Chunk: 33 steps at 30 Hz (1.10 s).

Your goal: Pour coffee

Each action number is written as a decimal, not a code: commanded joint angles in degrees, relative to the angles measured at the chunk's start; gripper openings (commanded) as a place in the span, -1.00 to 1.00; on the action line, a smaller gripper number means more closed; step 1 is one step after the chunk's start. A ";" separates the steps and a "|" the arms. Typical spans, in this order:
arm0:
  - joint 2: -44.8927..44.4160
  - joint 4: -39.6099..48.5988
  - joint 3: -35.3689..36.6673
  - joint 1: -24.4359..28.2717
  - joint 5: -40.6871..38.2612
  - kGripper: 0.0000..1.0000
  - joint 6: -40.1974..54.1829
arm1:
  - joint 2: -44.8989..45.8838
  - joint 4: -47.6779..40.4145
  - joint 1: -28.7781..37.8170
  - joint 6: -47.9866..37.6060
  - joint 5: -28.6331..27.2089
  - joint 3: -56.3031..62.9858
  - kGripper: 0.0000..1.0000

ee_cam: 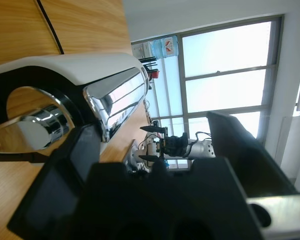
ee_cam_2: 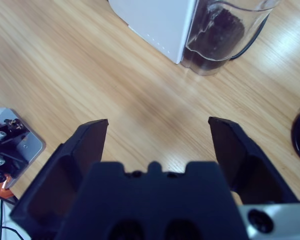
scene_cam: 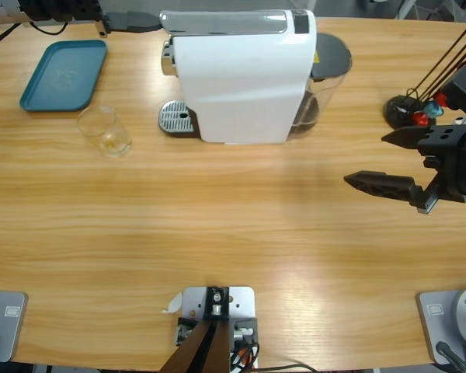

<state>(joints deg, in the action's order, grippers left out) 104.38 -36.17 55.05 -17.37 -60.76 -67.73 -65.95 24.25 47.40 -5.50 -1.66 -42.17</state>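
A white coffee machine (scene_cam: 241, 78) stands at the back middle of the table, its chrome drip tray (scene_cam: 179, 118) on its left side. A small clear glass (scene_cam: 105, 130) stands left of it, with no dark liquid in it; no coffee shows in any view. My left gripper (scene_cam: 132, 22) is at the machine's back left corner, open, looking along the machine's chrome lever (ee_cam: 115, 100). Over bare wood at the right, my right gripper (scene_cam: 365, 159) hangs open and holds nothing. In its wrist view the right gripper (ee_cam_2: 157, 125) faces the machine (ee_cam_2: 155, 20) and water tank (ee_cam_2: 220, 30).
A teal tray (scene_cam: 62, 74) lies at the back left. A black stand with thin rods and red and blue capsules (scene_cam: 415, 113) is at the right, just behind the right gripper. The machine's clear water tank (scene_cam: 326, 78) sits on its right side.
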 commanded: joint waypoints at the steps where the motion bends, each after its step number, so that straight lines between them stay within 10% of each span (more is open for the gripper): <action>1: -1.48 0.73 3.04 -1.17 -0.59 0.72 -1.28 | -0.52 -0.43 0.58 -0.60 -1.28 0.95 0.79; 26: -8.77 3.24 -2.41 -0.82 0.10 0.60 6.07 | -0.32 -0.43 0.58 -0.62 -1.42 1.04 0.79; 33: -18.60 27.03 9.84 -1.47 8.29 0.45 12.47 | -1.06 -0.43 0.58 -0.62 -1.42 0.86 0.79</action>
<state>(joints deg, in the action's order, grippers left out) 93.28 -27.20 55.40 -18.05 -58.89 -59.88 -65.94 24.24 47.41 -5.50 -2.35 -42.18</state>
